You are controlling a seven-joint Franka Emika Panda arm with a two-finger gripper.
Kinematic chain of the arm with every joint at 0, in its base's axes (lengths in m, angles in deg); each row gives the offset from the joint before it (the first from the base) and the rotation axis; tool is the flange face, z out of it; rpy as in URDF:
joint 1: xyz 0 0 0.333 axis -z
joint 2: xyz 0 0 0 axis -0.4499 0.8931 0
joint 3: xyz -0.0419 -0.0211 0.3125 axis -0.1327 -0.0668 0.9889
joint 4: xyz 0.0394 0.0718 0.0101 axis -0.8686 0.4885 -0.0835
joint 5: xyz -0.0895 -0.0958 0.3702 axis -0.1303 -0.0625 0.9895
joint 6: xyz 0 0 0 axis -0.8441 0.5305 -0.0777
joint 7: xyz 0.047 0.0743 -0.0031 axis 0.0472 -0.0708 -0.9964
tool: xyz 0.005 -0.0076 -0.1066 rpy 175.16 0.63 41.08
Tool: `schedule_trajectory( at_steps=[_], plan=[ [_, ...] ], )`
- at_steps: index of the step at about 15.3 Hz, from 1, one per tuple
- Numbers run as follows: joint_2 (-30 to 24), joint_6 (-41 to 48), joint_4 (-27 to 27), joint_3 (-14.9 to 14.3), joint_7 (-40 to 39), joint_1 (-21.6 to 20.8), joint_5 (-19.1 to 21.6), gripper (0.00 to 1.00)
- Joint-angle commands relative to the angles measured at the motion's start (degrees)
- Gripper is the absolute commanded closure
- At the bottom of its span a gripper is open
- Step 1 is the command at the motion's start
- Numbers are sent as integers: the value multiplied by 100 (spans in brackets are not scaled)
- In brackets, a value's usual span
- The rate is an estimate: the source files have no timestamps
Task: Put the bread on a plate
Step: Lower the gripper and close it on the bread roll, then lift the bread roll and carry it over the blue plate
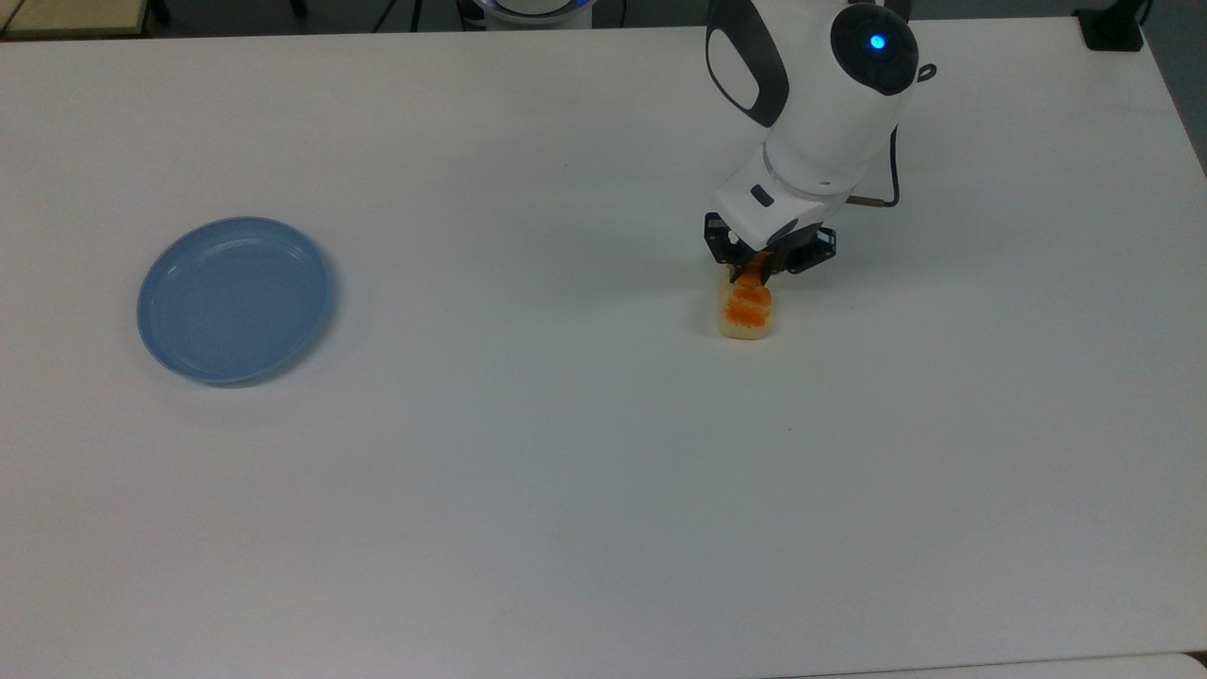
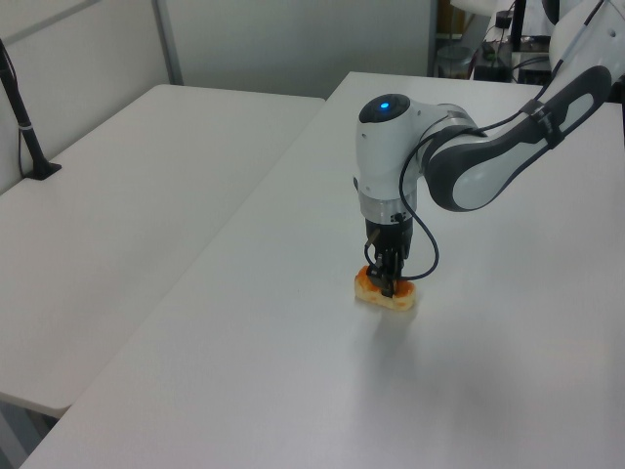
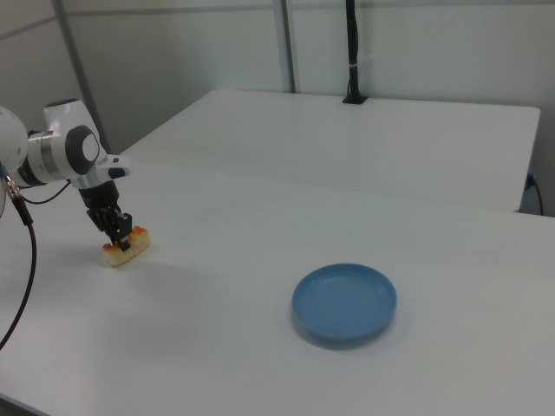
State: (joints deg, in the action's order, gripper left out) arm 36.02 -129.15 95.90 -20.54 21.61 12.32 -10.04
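Note:
The bread (image 1: 747, 309), a small loaf with an orange-brown top and cream sides, lies on the white table (image 1: 566, 453) right of centre in the top view. My gripper (image 1: 756, 269) stands straight down over the loaf's far end, fingers closed against its sides. The left view shows the gripper (image 2: 385, 283) pressed onto the bread (image 2: 389, 296), which rests on the table. The right view has the bread (image 3: 128, 250) at its left, under the gripper (image 3: 122, 239). The light-blue plate (image 1: 234, 300) sits far off at the top view's left, with nothing on it, and also appears as the plate (image 3: 344, 303) in the right view.
A second white table (image 2: 127, 215) adjoins this one on the left view's left. A black clamped post (image 2: 24, 132) stands at its far edge. A black cable (image 1: 894, 141) loops off the wrist. The table's front edge (image 1: 849, 665) runs along the top view's bottom.

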Motion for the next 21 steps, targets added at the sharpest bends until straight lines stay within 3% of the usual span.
schedule_trajectory(
  at_steps=[1, 10, 13, 17, 19, 21],
  plan=[
    [-154, 25, -38, -31, 145, 9, -122, 77],
    [-910, 279, -134, -31, -275, 1229, -78, 77],
    [-954, 1270, -845, -48, -1240, 1809, 45, 77],
    [-1271, 2412, -1354, -136, -2410, 2486, 230, 77],
    [-1271, 2618, -1506, -136, -2912, 2759, 248, 77],
    [-1254, 2565, -1524, -337, -3245, 2971, 178, 77]
  ],
)
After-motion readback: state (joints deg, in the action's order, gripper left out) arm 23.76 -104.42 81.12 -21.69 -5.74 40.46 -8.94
